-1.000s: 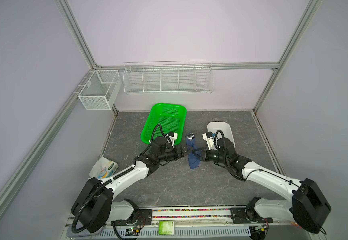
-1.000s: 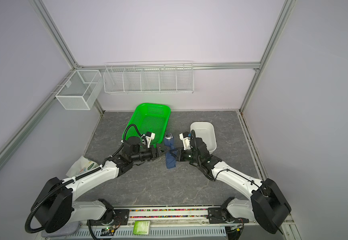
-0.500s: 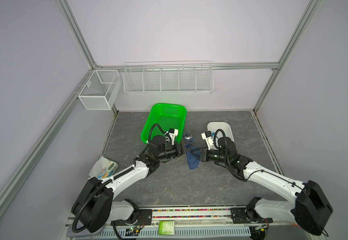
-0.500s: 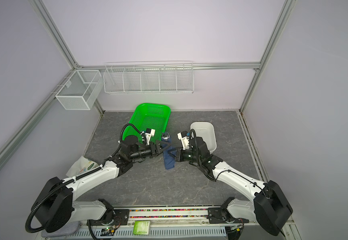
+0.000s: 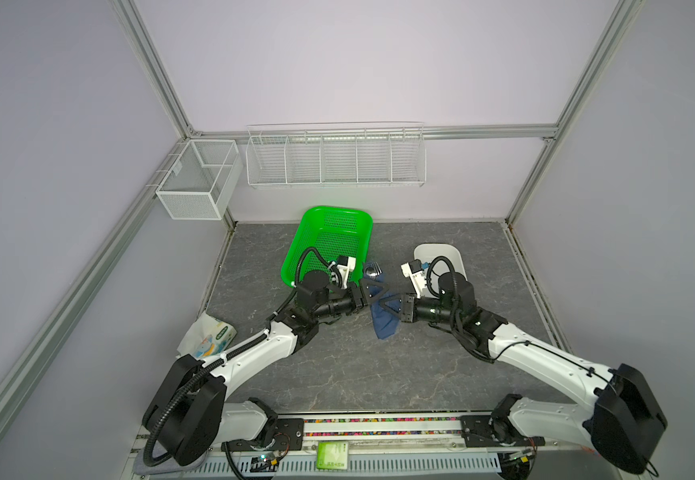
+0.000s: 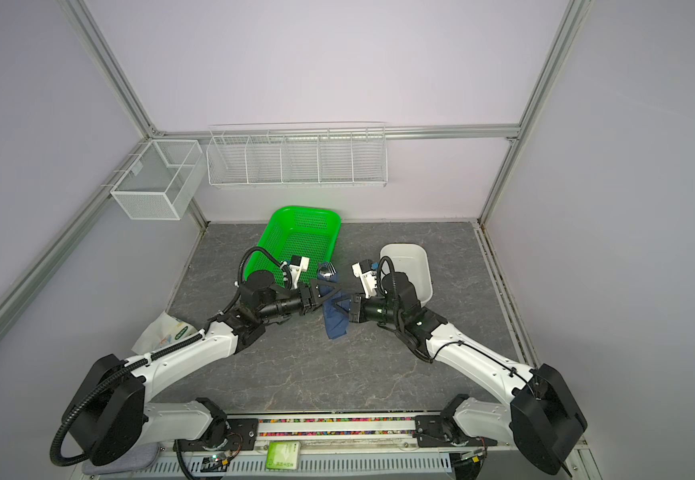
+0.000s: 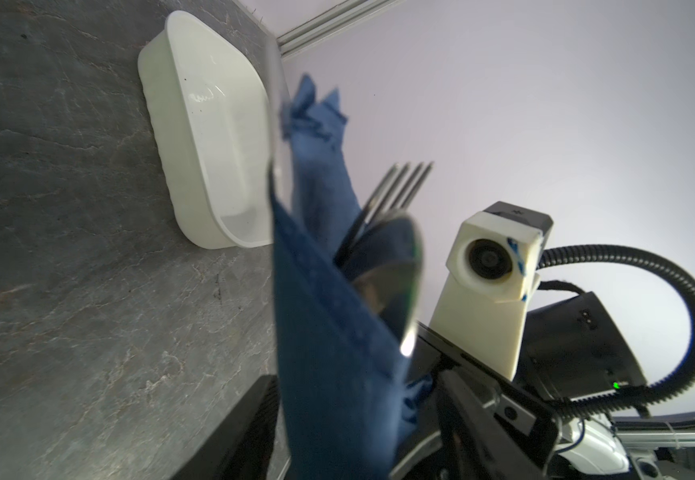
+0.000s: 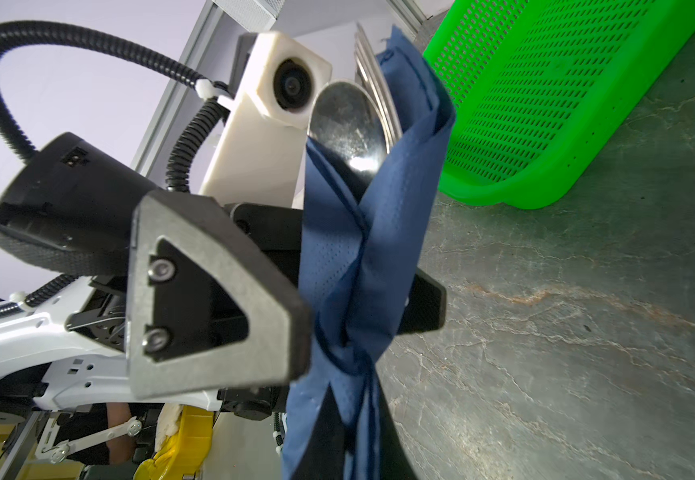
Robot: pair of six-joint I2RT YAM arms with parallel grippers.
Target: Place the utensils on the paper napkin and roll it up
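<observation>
- The thin navy blue paper napkin (image 5: 383,326) was wrapped into a loose, narrow roll around the shiny silver metal utensils (image 5: 373,271)
- In both top views the roll sat near the middle of the grey marbled table top (image 5: 358,365), between the bright green perforated plastic basket (image 5: 335,209) and the white oblong plastic tub (image 5: 437,246)
- The oval spoon bowl (image 8: 346,124) and the fork tines (image 7: 400,187) stuck out of the end of the roll that faced the back wall; a blurred grey blade (image 7: 277,104) beside them looked like the knife
- The right gripper (image 5: 385,311) was closed tight, pinching the napkin's lower part
- The left gripper (image 5: 375,293) met the roll from the opposite side, its black fingers (image 8: 213,291) partly apart with the roll between them; whether they pressed it, I could not tell
- Whether the roll's lower end touched the table could not be told
- A white tissue pack with colourful print (image 5: 208,336) lay by the left wall, well apart from the roll
</observation>
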